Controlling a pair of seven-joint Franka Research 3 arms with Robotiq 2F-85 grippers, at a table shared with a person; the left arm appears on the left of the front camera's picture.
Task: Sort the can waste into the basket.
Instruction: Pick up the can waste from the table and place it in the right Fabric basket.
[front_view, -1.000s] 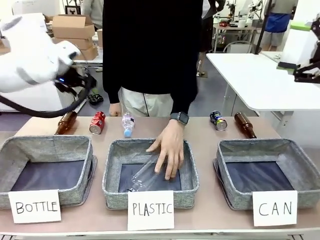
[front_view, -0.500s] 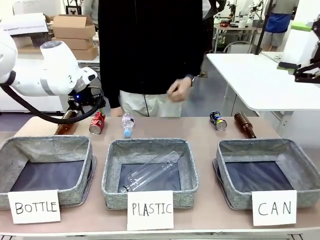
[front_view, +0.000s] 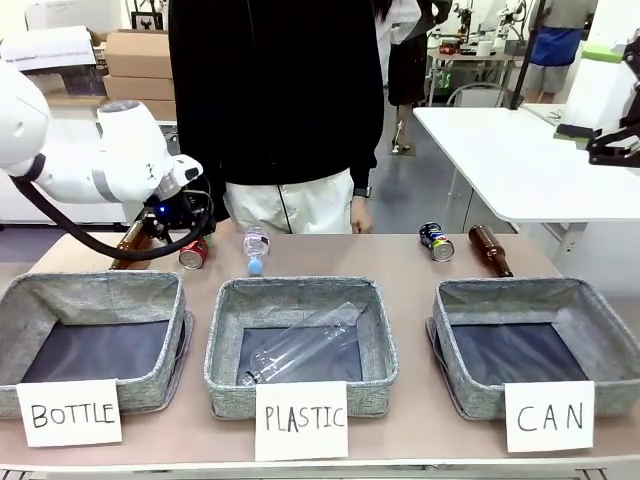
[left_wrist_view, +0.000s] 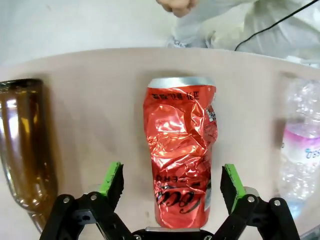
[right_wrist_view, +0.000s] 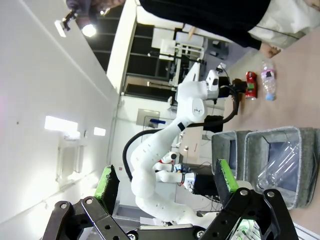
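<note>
I find the crushed red can (left_wrist_view: 181, 152) lying on its side on the bench (left_wrist_view: 100, 125), between my left end effector's (left_wrist_view: 172, 182) wide-spread green pads (left_wrist_view: 111, 178), neither touching it. A brown bottle (left_wrist_view: 24, 145) lies beside it on one side, a clear plastic bottle (left_wrist_view: 300, 145) on the other. The dark can (front_view: 436, 241) rests at the far edge next to a second brown bottle (front_view: 490, 249), just behind the CAN basket (front_view: 590, 310), which holds nothing. My right end effector (right_wrist_view: 165, 187) hangs wide, gripping nothing, well clear of the bench.
</note>
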